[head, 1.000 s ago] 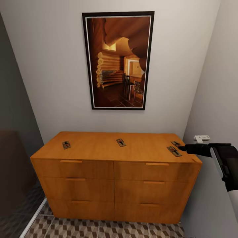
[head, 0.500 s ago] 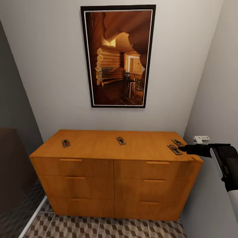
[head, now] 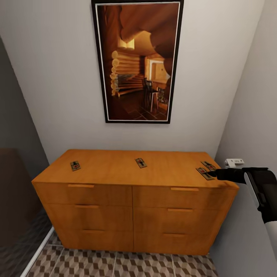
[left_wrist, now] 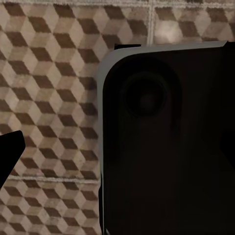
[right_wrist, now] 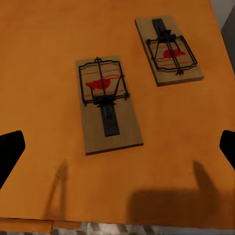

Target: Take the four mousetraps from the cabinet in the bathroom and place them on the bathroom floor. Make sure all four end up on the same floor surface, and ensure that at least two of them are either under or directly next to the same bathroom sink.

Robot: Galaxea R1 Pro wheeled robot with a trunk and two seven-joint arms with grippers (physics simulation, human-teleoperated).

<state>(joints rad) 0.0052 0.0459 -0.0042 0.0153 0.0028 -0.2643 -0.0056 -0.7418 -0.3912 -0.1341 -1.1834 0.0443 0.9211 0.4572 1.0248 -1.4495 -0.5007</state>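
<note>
Four mousetraps lie on top of the orange wooden cabinet (head: 111, 175): one at the left (head: 75, 166), one in the middle (head: 141, 162), and two at the right end (head: 205, 173) (head: 208, 166). My right gripper (head: 212, 174) hovers at that right end, open, level with the nearer trap. In the right wrist view the nearer mousetrap (right_wrist: 104, 103) and the farther one (right_wrist: 169, 49) lie flat ahead of the open right gripper (right_wrist: 118, 149), with nothing held. The left gripper (left_wrist: 29, 156) hangs open over the bathroom floor (left_wrist: 54, 73). The bathroom sink is out of view.
A framed picture (head: 137, 61) hangs on the wall above the cabinet. A grey wall stands close at the right. A dark panel (head: 15, 192) borders the left. Cube-patterned floor (head: 115, 265) shows below the drawers. My own dark base (left_wrist: 171, 142) is under the left arm.
The whole head view has shifted: the cabinet and picture sit slightly higher and larger, so the camera moved closer. The right gripper stays by the two right-hand traps. No trap has moved.
</note>
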